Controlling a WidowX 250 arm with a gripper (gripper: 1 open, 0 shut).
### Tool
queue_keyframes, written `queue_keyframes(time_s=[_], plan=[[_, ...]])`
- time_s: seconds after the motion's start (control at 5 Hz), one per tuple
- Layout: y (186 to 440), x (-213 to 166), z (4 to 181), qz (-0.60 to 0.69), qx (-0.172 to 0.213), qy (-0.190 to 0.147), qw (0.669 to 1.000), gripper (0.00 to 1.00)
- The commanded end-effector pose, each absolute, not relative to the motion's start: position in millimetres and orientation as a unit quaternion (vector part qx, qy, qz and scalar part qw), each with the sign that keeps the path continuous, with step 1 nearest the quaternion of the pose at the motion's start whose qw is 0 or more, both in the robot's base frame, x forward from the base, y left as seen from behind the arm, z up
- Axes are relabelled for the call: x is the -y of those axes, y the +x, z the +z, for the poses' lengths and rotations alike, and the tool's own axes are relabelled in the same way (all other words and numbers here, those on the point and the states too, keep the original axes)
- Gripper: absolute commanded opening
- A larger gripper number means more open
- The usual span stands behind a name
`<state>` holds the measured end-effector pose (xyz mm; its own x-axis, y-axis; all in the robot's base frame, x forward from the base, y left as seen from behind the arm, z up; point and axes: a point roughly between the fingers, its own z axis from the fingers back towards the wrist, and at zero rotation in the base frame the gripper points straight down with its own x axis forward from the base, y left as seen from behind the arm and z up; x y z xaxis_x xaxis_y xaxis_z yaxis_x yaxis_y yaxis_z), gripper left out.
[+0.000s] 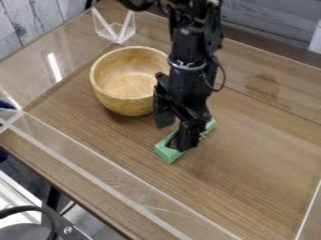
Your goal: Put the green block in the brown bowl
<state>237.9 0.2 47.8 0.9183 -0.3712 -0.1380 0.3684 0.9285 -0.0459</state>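
Observation:
The green block (pixel 171 150) lies flat on the wooden table, right of and nearer than the brown bowl (pixel 130 81). My black gripper (pixel 179 128) points straight down over the block's middle, with its jaws open and a fingertip (pixel 191 139) low on either side of the block. Most of the block is hidden behind the fingers; only its near end and a sliver of its far end show. The bowl stands upright and has nothing in it.
A clear folded plastic piece (pixel 113 26) sits at the back left beyond the bowl. Low transparent walls (pixel 75 178) run around the table (pixel 251 178), along the near and left sides.

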Motion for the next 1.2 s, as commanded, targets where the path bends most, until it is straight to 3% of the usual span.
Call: queue_keyframes(time_s=[0.0,0.6,0.8,1.0], plan=[[246,-2,47.5,-0.194,-0.048,-0.008,0.980,1.00],[251,0,29.6,-0.205,-0.033,-0.014,0.978,1.00],[252,0,29.1,-0.205,-0.025,-0.015,0.978,0.00],[252,1,31.6,-0.202,-0.017,-0.017,0.979,0.00]])
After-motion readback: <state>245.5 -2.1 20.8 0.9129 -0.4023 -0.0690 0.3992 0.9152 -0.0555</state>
